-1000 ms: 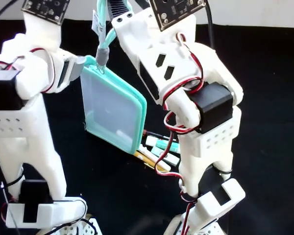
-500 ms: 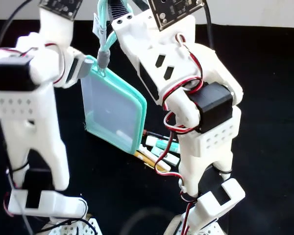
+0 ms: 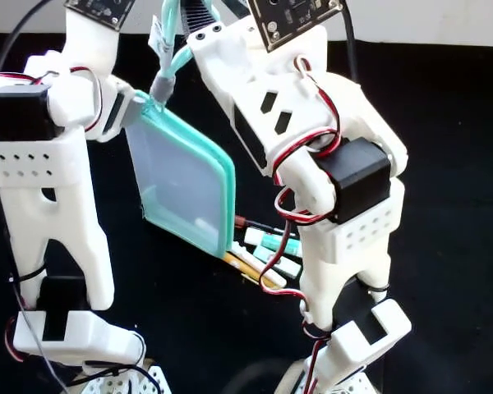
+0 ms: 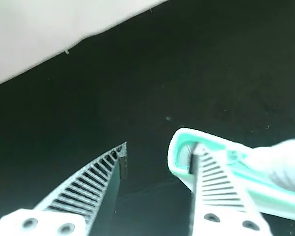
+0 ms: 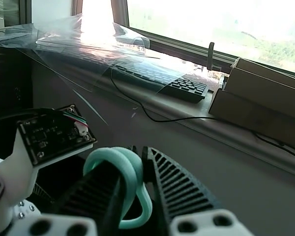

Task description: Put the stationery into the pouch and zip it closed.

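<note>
In the high view the right pincer (image 3: 185,15) is cut off by the frame's top edge, so its grip is hard to judge there. A teal loop (image 3: 171,37) runs down from it to a grey tab at the pouch's top corner. The pouch (image 3: 181,180), with a teal rim and a clear face, hangs below that pincer off the black counter (image 3: 444,164). Its long axis slopes steeply down and away from the pincer, and its lower corner points at the stationery (image 3: 267,250). The stationery lies on the counter beneath, partly hidden behind the pouch's lower edge and the right arm (image 3: 312,164), so the separate pieces are hard to count. The left pincer (image 3: 131,111) sits at the pouch's upper side edge, its tips masked by the arm's own body. In the left wrist view the left pincer (image 4: 159,147) stands wide open with bare counter between the fingers. One finger lies against the pouch's rounded teal corner (image 4: 179,142) and the other is well clear of it. Whether that finger is inside the opening cannot be told. In the right wrist view the right pincer (image 5: 139,155) is closed tight on the loop (image 5: 120,160), which bulges out just beside the fingertips.
</note>
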Robot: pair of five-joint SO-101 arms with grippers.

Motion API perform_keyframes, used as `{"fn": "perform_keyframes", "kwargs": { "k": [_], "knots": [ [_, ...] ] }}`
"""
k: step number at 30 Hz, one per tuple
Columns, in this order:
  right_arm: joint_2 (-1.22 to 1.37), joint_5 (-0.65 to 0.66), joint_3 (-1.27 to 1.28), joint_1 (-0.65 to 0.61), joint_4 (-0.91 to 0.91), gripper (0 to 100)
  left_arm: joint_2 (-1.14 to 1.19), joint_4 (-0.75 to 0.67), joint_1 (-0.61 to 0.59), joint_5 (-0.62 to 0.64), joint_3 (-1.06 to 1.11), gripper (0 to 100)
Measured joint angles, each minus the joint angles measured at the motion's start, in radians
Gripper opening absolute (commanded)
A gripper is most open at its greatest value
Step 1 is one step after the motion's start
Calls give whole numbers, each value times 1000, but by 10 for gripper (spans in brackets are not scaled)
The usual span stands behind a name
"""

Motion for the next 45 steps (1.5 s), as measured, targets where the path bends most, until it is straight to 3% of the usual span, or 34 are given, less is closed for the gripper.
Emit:
{"fn": "perform_keyframes", "kwargs": {
  "k": [8, 14, 26, 33, 39, 41, 45],
  "knots": [
    [2, 0, 0, 0, 5, 36, 8, 11, 0, -61, 3, 6],
    [2, 0, 0, 9, 133, 36, 8, 11, -28, -48, 3, 6],
    [-41, 2, -147, 221, 485, 36, 8, 11, -238, -5, 3, 6],
    [-49, 2, -180, 361, 551, 36, 8, 11, -245, -3, 3, 6],
    [-49, 2, -180, 371, 551, 41, 8, 11, -245, -3, 3, 6],
    [-49, 2, -180, 371, 551, 69, 8, 11, -245, -3, 3, 6],
    [-49, -34, -180, 333, 551, 258, 8, 11, -245, -3, 3, 6]
  ]
}}
